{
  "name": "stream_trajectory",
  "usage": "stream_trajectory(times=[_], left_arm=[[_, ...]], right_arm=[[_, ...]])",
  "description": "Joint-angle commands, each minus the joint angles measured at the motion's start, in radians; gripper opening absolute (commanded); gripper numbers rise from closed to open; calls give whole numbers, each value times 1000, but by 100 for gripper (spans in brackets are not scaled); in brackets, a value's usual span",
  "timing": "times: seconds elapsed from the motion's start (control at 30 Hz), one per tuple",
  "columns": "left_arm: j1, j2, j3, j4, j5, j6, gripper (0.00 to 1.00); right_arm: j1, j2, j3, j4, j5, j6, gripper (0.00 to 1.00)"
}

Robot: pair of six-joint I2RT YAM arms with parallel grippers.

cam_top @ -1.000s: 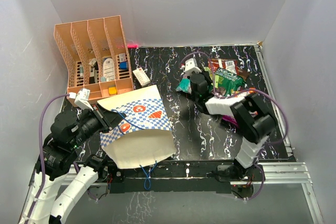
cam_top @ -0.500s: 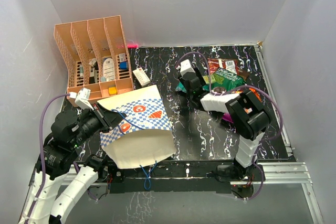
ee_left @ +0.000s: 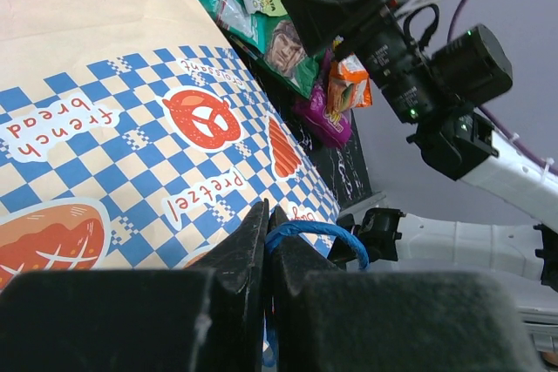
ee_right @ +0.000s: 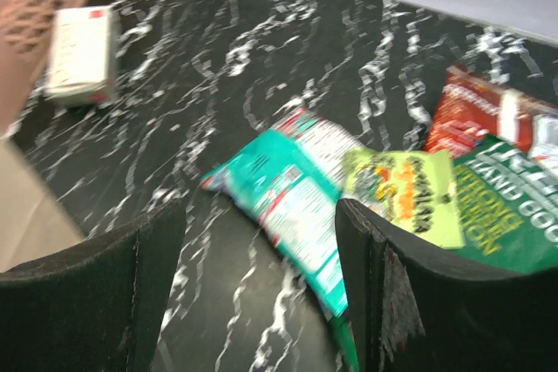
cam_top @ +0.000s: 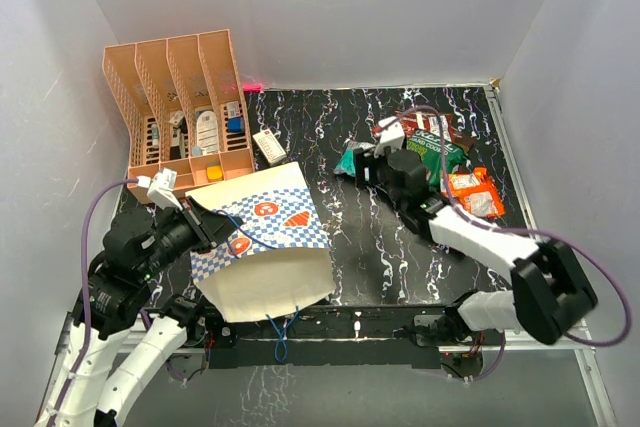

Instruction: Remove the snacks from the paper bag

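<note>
The paper bag (cam_top: pixel 262 232), blue-and-white check, lies tilted at the near left with its white mouth facing the front edge. My left gripper (cam_top: pixel 205 224) is shut on its blue cord handle (ee_left: pixel 324 232), the jaws (ee_left: pixel 266 228) pressed together over the cord. Several snacks lie on the dark table at the right: a teal packet (cam_top: pixel 350 159), a green one (cam_top: pixel 438 152), a red one (cam_top: pixel 425 125) and an orange one (cam_top: pixel 472 193). My right gripper (cam_top: pixel 366 165) hovers open just near of the teal packet (ee_right: pixel 292 189), holding nothing. A yellow-green packet (ee_right: pixel 401 193) overlaps it.
A salmon-pink file organiser (cam_top: pixel 180 97) with small office items stands at the back left. A small white box (cam_top: pixel 267 144) lies between it and the snacks. A purple packet (ee_left: pixel 323 119) shows beside the orange one. White walls close in three sides.
My right gripper has opened and let go of the yellow-green packet, which now lies on the table. The right arm has swung down and out to the right. The left arm holds still.
</note>
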Motion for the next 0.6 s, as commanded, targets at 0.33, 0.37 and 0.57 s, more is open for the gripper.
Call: stream_trajectory(times=[0.33,0.37,0.57], left_arm=[[-2,0,-6,37,28,0,0],[-2,1,-9,40,27,-1,0],[-2,20,-5,49,26,3,0]], right_arm=[[88,-589,-309,27,-694,40,70],[114,-612,-309,30,-729,41,68],[411,-659,-311,157,-803,4,66]])
